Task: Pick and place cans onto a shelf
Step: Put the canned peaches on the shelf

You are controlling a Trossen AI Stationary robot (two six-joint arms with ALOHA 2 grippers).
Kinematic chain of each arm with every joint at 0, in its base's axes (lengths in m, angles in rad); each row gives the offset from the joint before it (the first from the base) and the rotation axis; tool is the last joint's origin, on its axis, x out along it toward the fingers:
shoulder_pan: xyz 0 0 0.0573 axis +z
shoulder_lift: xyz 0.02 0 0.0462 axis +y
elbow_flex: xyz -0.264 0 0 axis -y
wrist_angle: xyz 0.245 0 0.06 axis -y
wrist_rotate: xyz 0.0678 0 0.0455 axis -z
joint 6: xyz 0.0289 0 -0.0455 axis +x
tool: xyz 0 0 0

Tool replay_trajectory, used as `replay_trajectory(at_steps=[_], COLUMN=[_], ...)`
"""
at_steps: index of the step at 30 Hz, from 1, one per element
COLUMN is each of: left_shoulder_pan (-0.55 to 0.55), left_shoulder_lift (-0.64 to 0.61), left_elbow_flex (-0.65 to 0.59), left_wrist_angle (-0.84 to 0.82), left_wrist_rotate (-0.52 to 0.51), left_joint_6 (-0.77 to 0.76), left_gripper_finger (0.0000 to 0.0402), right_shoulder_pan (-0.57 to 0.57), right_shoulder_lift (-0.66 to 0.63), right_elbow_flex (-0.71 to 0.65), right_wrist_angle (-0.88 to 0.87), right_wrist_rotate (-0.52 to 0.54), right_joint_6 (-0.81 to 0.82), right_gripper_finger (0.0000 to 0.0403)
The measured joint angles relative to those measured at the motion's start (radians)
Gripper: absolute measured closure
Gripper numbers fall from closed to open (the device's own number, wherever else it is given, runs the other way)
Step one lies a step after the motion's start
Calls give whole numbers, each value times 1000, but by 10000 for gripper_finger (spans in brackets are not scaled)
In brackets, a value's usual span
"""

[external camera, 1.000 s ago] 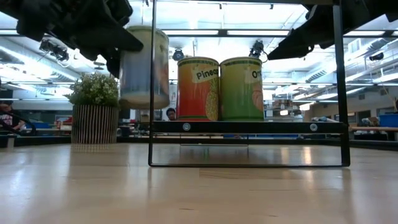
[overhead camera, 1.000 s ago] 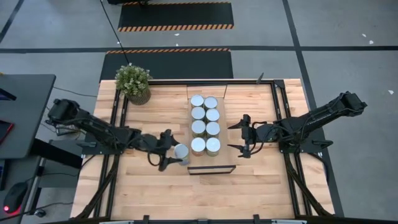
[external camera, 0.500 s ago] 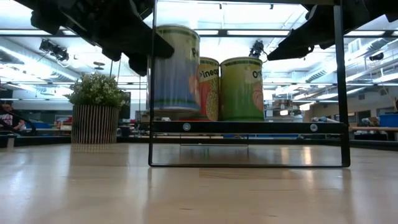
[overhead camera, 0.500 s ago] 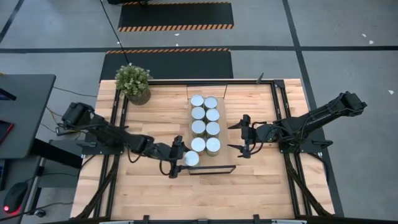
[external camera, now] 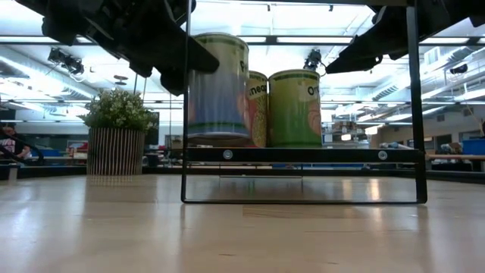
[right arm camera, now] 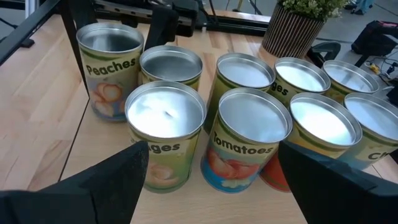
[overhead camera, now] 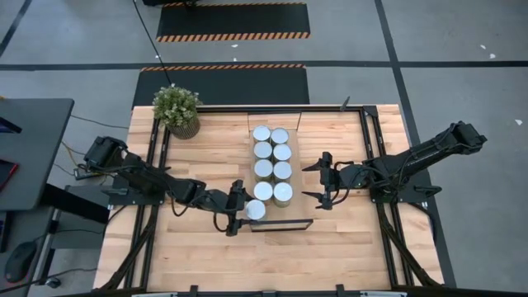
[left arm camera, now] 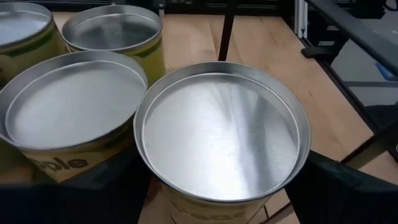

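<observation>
Several cans (overhead camera: 272, 163) with silver tops stand in two rows on the light-wood shelf (overhead camera: 282, 215) and also show in the right wrist view (right arm camera: 249, 134). My left gripper (overhead camera: 247, 209) is shut on one more can (overhead camera: 256, 209) at the shelf's near left corner; in the low view this can (external camera: 217, 87) shows in front of the orange and green cans. My right gripper (overhead camera: 318, 183) is open and empty, right of the shelf, level with the nearest cans. My left gripper pinches the can's side wall (left arm camera: 160, 200) between its two fingers (left arm camera: 93, 193), below the rim. The fingers come level from the table's left. The can stands upright with its base (external camera: 216, 141) at the shelf board; whether it rests on it, I cannot tell.
A potted plant (overhead camera: 176, 109) stands at the table's far left. The shelf's thin dark frame (external camera: 185, 106) rises beside the held can. Bare shelf board lies to the held can's right (overhead camera: 280, 213). Bare tabletop (overhead camera: 272, 256) lies toward the near edge.
My left gripper has carried the can toward the table's right and near edges, from beside the shelf to over its near left corner. The can has stayed upright. In the last half second it has only edged slightly farther right.
</observation>
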Motion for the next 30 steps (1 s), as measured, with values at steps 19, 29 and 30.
replay_trajectory(at_steps=[19,29,30], left_shoulder_pan=[1,1,1], left_shoulder_lift=[0,-1,-1], left_elbow_flex=[0,0,0], left_wrist_angle=[-13,-45,-54], left_wrist_rotate=[-37,-16,-14], left_joint_6=[3,80,80], left_gripper_finger=[48,14,14], right_shoulder_pan=[0,0,0], right_shoulder_lift=[0,0,0], right_elbow_flex=[0,0,0], right_wrist_angle=[0,0,0], right_wrist_rotate=[-8,-8,-8], right_joint_6=[-4,-4,-4], right_gripper_finger=[37,37,37])
